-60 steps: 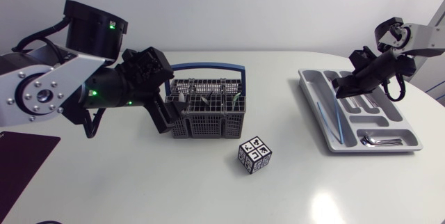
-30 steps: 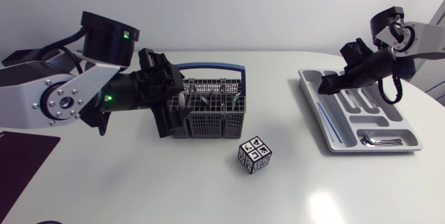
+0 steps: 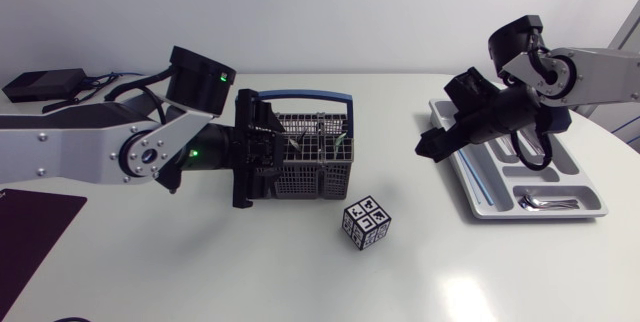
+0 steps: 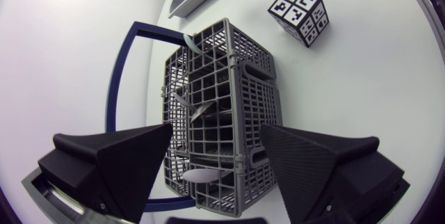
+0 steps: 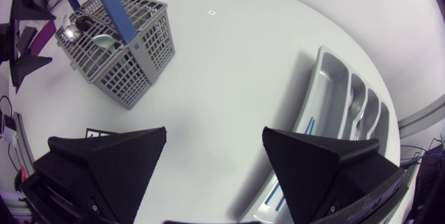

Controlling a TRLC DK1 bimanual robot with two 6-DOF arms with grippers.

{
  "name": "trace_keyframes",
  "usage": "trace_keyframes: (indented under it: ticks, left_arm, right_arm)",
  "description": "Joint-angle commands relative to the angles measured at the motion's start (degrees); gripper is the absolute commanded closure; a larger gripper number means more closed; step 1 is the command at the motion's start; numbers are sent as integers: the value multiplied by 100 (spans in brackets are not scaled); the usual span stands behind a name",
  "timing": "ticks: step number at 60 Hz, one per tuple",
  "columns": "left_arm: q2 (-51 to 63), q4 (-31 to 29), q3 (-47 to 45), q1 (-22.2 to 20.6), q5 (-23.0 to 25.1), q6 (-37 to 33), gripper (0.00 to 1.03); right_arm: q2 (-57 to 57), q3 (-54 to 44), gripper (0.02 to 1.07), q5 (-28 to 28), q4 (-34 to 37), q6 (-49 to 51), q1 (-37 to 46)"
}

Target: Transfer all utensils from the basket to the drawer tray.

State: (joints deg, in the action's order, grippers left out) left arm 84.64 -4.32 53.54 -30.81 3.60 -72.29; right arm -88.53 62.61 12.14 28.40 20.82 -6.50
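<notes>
Left fingers [image 3: 250,152]: spread wide, gripping nothing; the basket's near end sits between them.
Basket [image 4: 222,78]: on the bench [image 3: 200,262], utensils [image 4: 198,109] standing inside.
Right fingers [image 3: 428,148]: wide apart, empty.
Drawer tray [image 5: 334,113]: just beside the right fingers, cutlery [image 3: 545,200] lying in it.

Left arm [image 3: 80,152]: enters from the left side, stretched out nearly level toward the middle, green lights lit at elbow joint and wrist. Left gripper [image 4: 217,137]: tilted toward the basket, both wedge fingers spread wide, gripping nothing. Right arm [image 3: 600,67]: enters from the right side, forearm sloping down toward the middle. Right gripper [image 5: 215,132]: held off the surface, fingers wide apart, nothing between them.
</notes>
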Motion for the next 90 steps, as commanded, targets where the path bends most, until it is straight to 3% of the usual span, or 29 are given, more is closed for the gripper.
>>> trace_keyframes:
  ticks: [1,19,32,48,55,71,90]
  left_arm:
    - [184,89,271,66,-26,-426,25]
    - [694,194,623,101,71,-848,47]
    - [1002,388,807,110,106,-1112,72]
    - [1221,564,948,110,106,-1367,81]
    - [1239,564,930,110,106,-1525,93]
    - [1169,555,922,92,124,-1569,100]
    - [975,537,895,101,133,-1560,100]
  right_arm:
    - [126,-161,7,-1,-81,-157,-185]
    - [126,-284,7,-98,-221,-289,-501]
    - [143,-363,7,-98,-265,-289,-484]
    - [143,-495,7,-89,-371,-254,-440]
    - [143,-539,7,-89,-406,-245,-431]
    - [178,-662,7,-98,-476,-236,-431]
    - [310,-812,7,-98,-538,-236,-457]
